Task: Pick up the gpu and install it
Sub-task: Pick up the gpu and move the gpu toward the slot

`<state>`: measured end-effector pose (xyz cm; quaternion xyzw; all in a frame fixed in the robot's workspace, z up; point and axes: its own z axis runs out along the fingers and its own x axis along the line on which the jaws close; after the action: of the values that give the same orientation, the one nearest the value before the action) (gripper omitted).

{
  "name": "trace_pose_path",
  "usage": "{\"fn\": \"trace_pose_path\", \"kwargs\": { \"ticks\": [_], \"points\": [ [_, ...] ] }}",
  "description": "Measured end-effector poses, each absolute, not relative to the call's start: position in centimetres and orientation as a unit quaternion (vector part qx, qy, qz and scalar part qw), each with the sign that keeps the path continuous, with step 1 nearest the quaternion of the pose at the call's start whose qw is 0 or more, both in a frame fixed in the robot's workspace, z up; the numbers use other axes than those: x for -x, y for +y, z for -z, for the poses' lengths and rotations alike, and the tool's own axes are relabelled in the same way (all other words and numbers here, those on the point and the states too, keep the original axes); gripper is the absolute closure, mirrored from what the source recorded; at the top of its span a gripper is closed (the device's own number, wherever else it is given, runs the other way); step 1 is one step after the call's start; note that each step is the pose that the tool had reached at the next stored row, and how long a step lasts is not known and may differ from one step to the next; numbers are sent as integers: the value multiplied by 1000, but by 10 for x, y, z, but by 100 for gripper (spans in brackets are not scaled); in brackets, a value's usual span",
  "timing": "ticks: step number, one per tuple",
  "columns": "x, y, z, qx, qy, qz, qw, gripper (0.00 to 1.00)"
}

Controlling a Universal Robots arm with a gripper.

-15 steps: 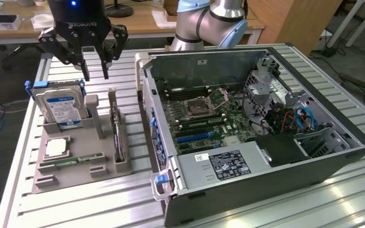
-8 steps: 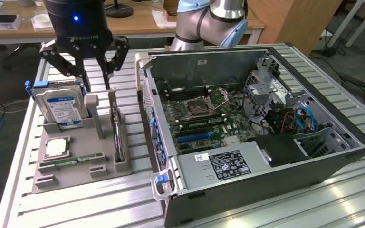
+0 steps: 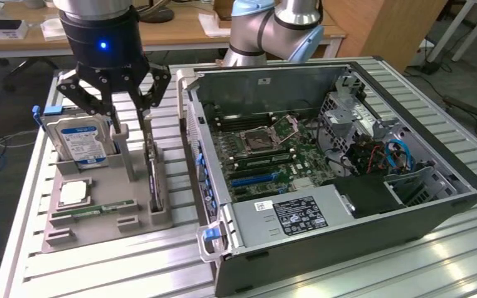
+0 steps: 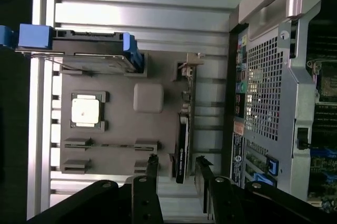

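Your graphics card point(image 3: 154, 180) stands on its long edge in a slot of the gray holder tray point(image 3: 97, 234), at the exterior view's left, on the tray's side nearest the open computer case point(image 3: 363, 242). Your gripper point(image 3: 131, 124) hangs over the card's far end, fingers partly open, gripping nothing. A hard drive point(image 3: 79, 141) stands upright just beside it.

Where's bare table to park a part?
Free: table slats past the end of the parts tray at the exterior view's lower left, and at that view's right of the computer case. Crowded: the narrow strip between tray and case, beside the gpu under the open gripper.
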<state>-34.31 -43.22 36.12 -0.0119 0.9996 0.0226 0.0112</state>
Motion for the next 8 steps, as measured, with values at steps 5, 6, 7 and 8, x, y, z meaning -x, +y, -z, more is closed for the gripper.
{"fn": "trace_pose_path", "kwargs": {
  "ticks": [5, 6, 7, 8],
  "points": [
    [340, -436, -355, 12, 1000, -22, 11, 59],
    [339, -436, -353, 12, 1000, -22, 11, 59],
    [338, -437, -352, 12, 1000, -23, 11, 59],
    [337, -437, -351, 12, 1000, -23, 11, 59]
  ]
}}
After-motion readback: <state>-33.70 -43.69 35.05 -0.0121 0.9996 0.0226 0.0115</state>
